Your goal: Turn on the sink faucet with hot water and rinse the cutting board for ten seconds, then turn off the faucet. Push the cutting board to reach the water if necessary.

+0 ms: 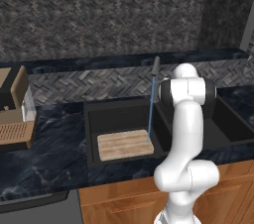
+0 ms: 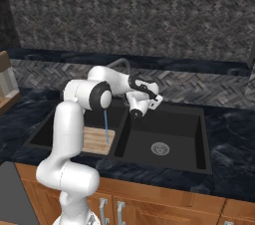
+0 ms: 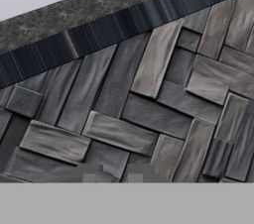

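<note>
Wooden cutting board (image 1: 124,144) single, one blue water (image 1: 150,110) stream, one faucet (image 1: 155,70), end effector (image 2: 158,99) state unclear

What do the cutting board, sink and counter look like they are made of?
Cutting board: light wood, matte, with striped plank grain. Sink: matte black, perhaps composite or coated metal, without shine; its drain looks like silver metal. Counter: dark polished stone, probably marble, with pale veining.
</note>
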Controlling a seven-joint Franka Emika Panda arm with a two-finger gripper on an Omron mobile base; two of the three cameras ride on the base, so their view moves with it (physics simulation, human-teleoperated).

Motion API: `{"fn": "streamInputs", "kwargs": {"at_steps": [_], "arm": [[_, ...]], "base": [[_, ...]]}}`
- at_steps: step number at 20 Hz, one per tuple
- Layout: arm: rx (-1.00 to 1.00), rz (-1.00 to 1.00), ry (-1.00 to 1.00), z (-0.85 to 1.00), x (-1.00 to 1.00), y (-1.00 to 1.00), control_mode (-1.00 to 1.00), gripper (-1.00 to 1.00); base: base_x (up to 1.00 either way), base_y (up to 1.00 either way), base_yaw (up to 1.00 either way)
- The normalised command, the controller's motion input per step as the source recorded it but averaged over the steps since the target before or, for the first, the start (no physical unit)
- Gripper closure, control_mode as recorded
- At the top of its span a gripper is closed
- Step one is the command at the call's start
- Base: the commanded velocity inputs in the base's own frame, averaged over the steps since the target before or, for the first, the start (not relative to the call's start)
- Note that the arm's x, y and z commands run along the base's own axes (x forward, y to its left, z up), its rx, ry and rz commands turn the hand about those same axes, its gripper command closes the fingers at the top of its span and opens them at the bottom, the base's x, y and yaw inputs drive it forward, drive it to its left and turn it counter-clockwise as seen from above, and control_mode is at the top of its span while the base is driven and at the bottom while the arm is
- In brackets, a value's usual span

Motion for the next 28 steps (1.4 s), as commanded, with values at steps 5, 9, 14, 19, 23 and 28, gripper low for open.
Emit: {"fn": "streamInputs", "kwargs": {"at_steps": [5, 9, 14, 19, 23, 28], "arm": [[0.00, 0.00, 0.00, 0.00, 0.00, 0.00, -1.00, 1.00], [0.00, 0.00, 0.00, 0.00, 0.00, 0.00, -1.00, 1.00], [0.00, 0.00, 0.00, 0.00, 0.00, 0.00, -1.00, -1.00], [0.00, 0.00, 0.00, 0.00, 0.00, 0.00, -1.00, -1.00], [0.00, 0.00, 0.00, 0.00, 0.00, 0.00, -1.00, -1.00], [0.00, 0.00, 0.00, 0.00, 0.00, 0.00, -1.00, -1.00]], "base": [[0.00, 0.00, 0.00], [0.00, 0.00, 0.00], [0.00, 0.00, 0.00], [0.00, 0.00, 0.00], [0.00, 0.00, 0.00], [0.00, 0.00, 0.00]]}}
